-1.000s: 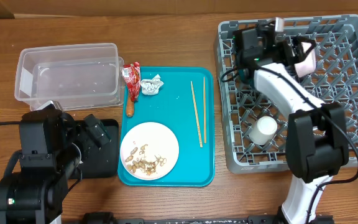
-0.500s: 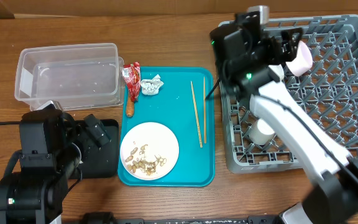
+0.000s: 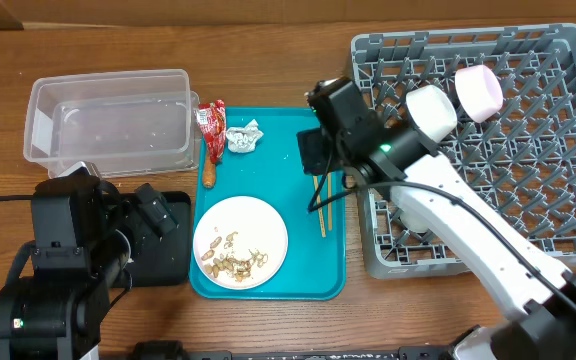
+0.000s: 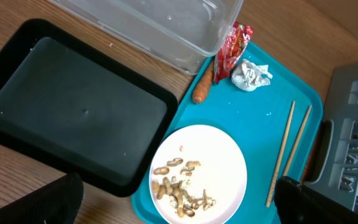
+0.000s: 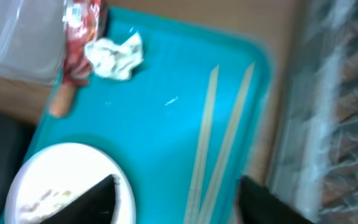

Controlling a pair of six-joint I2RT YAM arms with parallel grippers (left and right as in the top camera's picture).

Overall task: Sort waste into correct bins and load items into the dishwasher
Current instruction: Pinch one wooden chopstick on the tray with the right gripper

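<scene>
Over the chopsticks (image 5: 204, 124) on the tray (image 5: 160, 134), right claw (image 5: 176, 186) released and empty; left claw (image 4: 178, 186) likewise released

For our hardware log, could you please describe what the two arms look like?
The right arm has white, rounded links, black joints, a black wrist block with a small green light and a black cable along it. The left arm is all black and blocky. Both have dark fingers.

Can't make out any readable text here, even the red snack wrapper (image 4: 231, 47) print is too small and blurry.
</scene>
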